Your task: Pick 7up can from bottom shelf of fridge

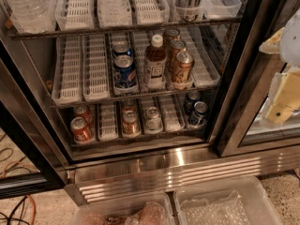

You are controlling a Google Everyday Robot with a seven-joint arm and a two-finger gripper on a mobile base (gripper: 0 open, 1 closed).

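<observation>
7up can (153,118) upright on bottom shelf (108,122); gripper (282,97) far right, fully open

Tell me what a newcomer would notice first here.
The open fridge fills the view, its shiny grille gleaming below. On the bottom shelf stand cans, the pale 7up can near the middle. The tool hangs at the right edge, outside the shelves.

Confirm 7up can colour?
7up can: pale green-silver, silvery top, camera view. Gripper hangs far right.
</observation>
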